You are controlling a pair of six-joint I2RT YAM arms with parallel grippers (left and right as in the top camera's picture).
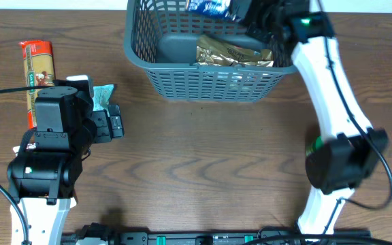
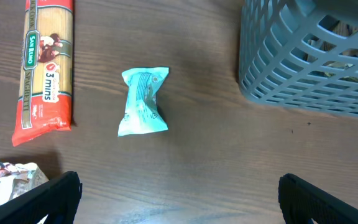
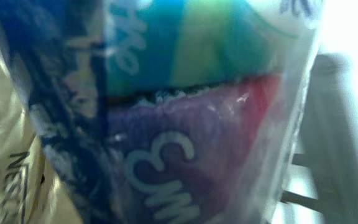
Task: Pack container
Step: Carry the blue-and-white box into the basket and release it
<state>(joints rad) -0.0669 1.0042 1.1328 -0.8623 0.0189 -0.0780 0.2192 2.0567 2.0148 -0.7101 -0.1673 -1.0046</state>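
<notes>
1. left jaws are spread wide, nothing between them, above the surface [image 2: 197,155] left of the basket [image 1: 203,82].
2. right jaws are over the basket, closed on a blue packet [image 3: 166,124] and holding it.
3. a gold packet [image 1: 230,53] lies in the basket.
4. a teal packet [image 2: 143,102] lies left of the basket, and a pasta pack [image 2: 45,68] lies farther left.

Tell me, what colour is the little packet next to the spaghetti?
The little packet is pale teal; the left wrist view shows it best.
</notes>
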